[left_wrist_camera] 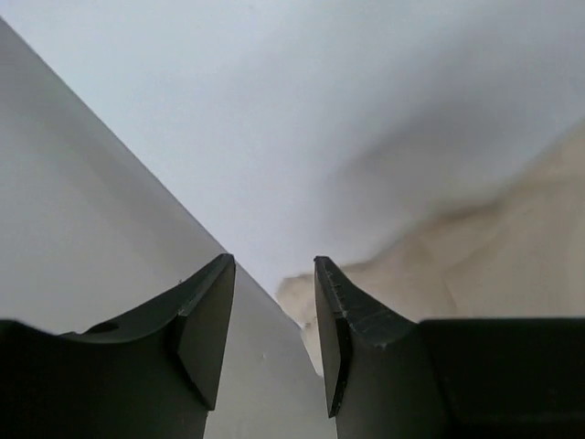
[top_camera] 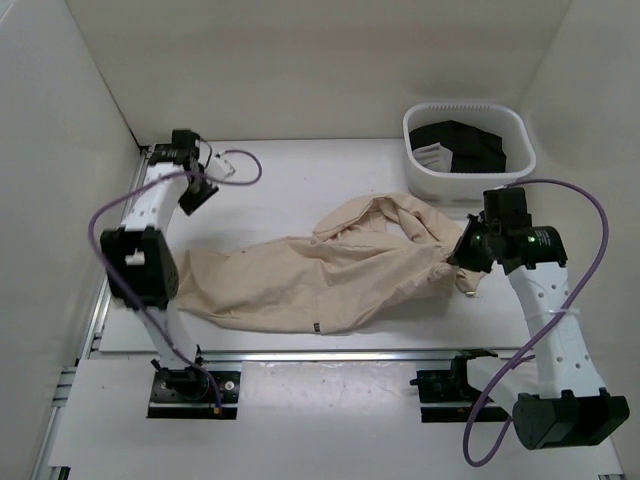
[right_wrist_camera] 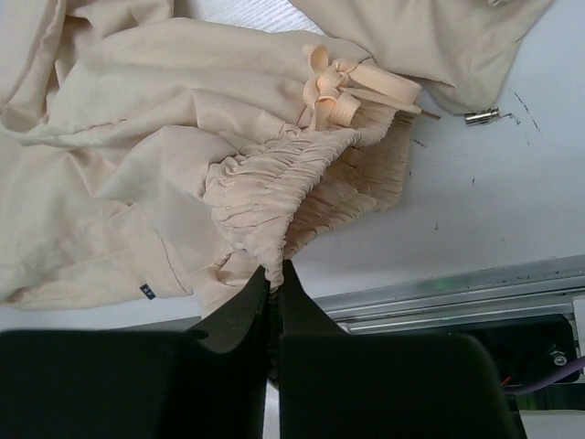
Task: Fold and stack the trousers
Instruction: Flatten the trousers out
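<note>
The beige trousers (top_camera: pixel 320 270) lie crumpled across the middle of the table, legs stretching left, waist end at the right. My right gripper (top_camera: pixel 458 255) is shut on the gathered elastic waistband (right_wrist_camera: pixel 274 197), with the drawstring bow (right_wrist_camera: pixel 327 87) beyond it. My left gripper (top_camera: pixel 197 192) is open and empty at the far left of the table, apart from the cloth; a corner of the trousers (left_wrist_camera: pixel 430 265) shows beyond its fingers in the left wrist view.
A white basket (top_camera: pixel 420 172) at the back right holds black clothing with a white patch (top_camera: pixel 465 148). White walls close in the left, back and right. A metal rail (top_camera: pixel 300 352) runs along the table's near edge.
</note>
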Tool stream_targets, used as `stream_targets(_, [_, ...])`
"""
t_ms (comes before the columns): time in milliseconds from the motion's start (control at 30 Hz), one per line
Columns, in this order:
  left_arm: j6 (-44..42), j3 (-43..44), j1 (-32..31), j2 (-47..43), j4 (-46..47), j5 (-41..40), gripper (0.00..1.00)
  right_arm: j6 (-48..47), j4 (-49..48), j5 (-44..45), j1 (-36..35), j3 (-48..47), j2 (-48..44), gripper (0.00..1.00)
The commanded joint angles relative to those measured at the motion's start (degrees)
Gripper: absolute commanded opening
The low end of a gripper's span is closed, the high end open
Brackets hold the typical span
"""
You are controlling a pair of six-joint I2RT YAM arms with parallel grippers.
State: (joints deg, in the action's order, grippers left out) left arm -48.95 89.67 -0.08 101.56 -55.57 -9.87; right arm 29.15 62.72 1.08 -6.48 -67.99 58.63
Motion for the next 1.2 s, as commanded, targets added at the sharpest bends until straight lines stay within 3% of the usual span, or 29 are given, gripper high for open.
stream_targets(0, [7.27,20.35,2.0,13.42,5.84,-5.06,0.52,-2.16,-1.55,-0.82,0.15,0.57,0.43,0.0])
stream_targets(100, [11.85,33.43,2.71,17.97,-4.88,-2.89,0.54,-2.16,-1.55,-0.82,0.15,1.8,-1.05,0.0])
stream_targets(133, [11.86,31.9,3.5,15.1,-5.59,-1.57,0.55,-2.16,-1.02,-0.21,0.15,2.5,-1.06,0.0])
stream_targets(167, [12.38,28.58,4.03,12.2,-5.6,-0.77,0.69,-2.16,-1.02,-0.2,0.15,2.51,-2.02,0.0])
stream_targets(200, [11.78,18.89,4.81,8.95,-4.3,-0.77,0.76,-2.16,-1.02,0.41,0.15,4.07,-2.55,0.0])
stream_targets(300, [9.4,0.48,6.04,-3.62,-2.53,-6.88,0.88,-1.64,-1.72,-0.11,0.15,6.19,-3.96,0.0])
stream_targets(333, [8.61,-11.15,6.84,-8.61,-0.61,-8.31,0.86,-1.64,-1.72,-0.12,0.67,7.42,-3.96,0.0])
stream_targets(433, [9.13,-25.31,13.42,-14.61,5.18,-8.59,0.8,-1.64,-2.86,-1.95,0.68,8.83,-3.96,0.0])
stream_targets(533, [13.95,-27.44,21.22,-15.16,8.37,-4.91,0.73,-2.95,-2.86,-3.1,0.68,10.24,-3.35,0.0])
stream_targets(633, [19.41,-28.75,27.03,-13.94,10.47,-0.42,0.73,-4.1,-2.86,-3.1,0.68,12.09,-3.35,0.0])
stream_targets(867, [22.05,-29.56,31.62,-3.68,17.69,-0.24,0.78,-6.11,-3.39,-3.1,0.68,14.64,-3.35,0.0])
stream_targets(900, [21.36,-29.03,31.63,-2.17,17.69,-0.24,0.76,-6.12,-3.39,-3.1,0.68,15.25,-3.35,0.0])
stream_targets(967, [20.83,-28.5,31.63,0.38,18.22,-0.24,0.62,-6.12,-3.39,-1.79,0.68,15.25,-3.35,0.0])
stream_targets(1000, [20.82,-28.5,31.63,1.0,18.22,0.37,0.51,-6.12,-3.39,-1.79,0.68,15.25,-3.35,0.0])
stream_targets(1067, [20.12,-27.97,31.63,1.01,17.61,1.08,0.14,-6.12,-2.87,-0.65,0.68,15.25,-3.35,0.0])
stream_targets(1167, [19.59,-26.39,31.63,-3.02,15.24,-1.1,0.14,-6.12,-2.34,-0.64,0.68,14.64,-3.35,0.0])
